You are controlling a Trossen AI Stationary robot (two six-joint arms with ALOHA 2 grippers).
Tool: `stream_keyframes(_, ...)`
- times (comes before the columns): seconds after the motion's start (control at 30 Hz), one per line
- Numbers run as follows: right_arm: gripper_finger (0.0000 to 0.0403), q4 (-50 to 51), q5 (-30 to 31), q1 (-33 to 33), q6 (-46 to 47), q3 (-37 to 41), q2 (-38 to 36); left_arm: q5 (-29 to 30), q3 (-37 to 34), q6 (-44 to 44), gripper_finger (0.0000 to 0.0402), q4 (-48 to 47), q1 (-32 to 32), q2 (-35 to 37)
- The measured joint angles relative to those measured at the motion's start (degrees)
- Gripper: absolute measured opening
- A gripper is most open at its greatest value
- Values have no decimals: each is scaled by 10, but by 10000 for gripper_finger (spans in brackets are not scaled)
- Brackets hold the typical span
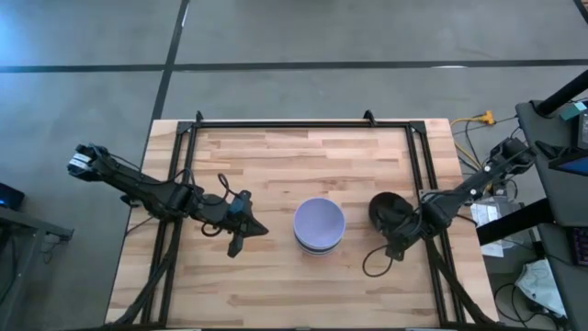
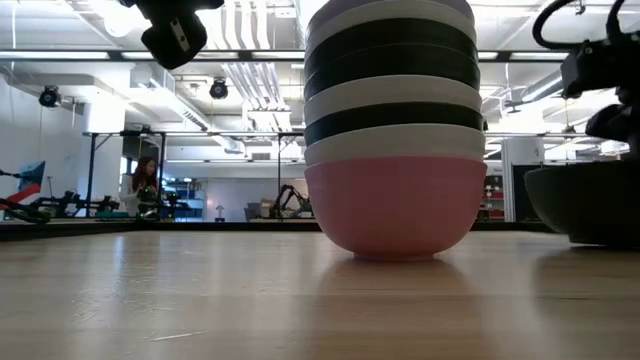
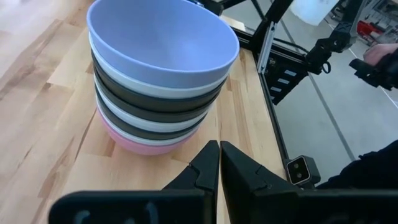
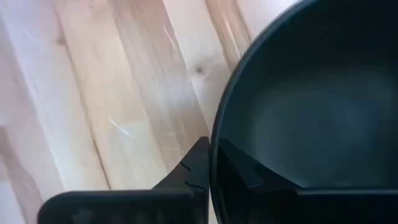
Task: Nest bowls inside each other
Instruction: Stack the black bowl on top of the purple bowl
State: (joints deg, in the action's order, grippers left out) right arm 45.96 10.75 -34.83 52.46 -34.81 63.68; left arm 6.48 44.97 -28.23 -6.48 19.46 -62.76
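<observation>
Right gripper [image 4: 210, 163] jaws clamped on black bowl [image 4: 311, 93] rim; left gripper [image 3: 219, 167] jaws closed, empty.

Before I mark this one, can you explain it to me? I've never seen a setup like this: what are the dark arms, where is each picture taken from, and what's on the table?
These are two robot arms at a wooden table, each ending in a two-finger gripper. One picture looks straight down from above, one looks level across the tabletop, and two come from cameras on the arms' wrists.

In the middle stands a stack of nested bowls: the pink bowl at the bottom, black and white ones above it, the lavender bowl on top.

Beside the stack sits a lone black bowl. The right gripper has closed on its rim, one finger inside and one outside. The left gripper waits shut on the stack's other side, holding nothing.
</observation>
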Motion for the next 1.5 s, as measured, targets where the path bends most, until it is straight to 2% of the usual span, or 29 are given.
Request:
stream_keyframes(0.27,12,32,-1,0,-54,-57,-21,0,0,0,0,0,0,0)
stream_keyframes(0.43,12,58,51,0,-166,-131,-21,0,0,0,0,0,0,0)
stream_keyframes(0.53,12,62,124,0,-249,-184,-20,0,0,1,0,0,0,0)
stream_keyframes(0.7,12,61,311,0,-324,-278,-18,0,0,1,0,0,0,0)
stream_keyframes(0.8,11,58,369,7,-394,-337,-9,0,0,1,0,0,0,0)
stream_keyframes(1.03,11,57,360,35,-619,-484,60,0,0,1,0,0,0,0)
stream_keyframes(1.13,11,57,296,52,-689,-547,99,0,0,1,0,0,0,0)
stream_keyframes(1.3,11,94,185,72,-738,-647,174,0,0,1,0,0,0,0)
stream_keyframes(1.4,11,163,135,76,-758,-707,220,-1,0,1,0,0,0,0)
stream_keyframes(1.5,11,258,43,88,-758,-767,263,-1,0,1,0,0,0,0)
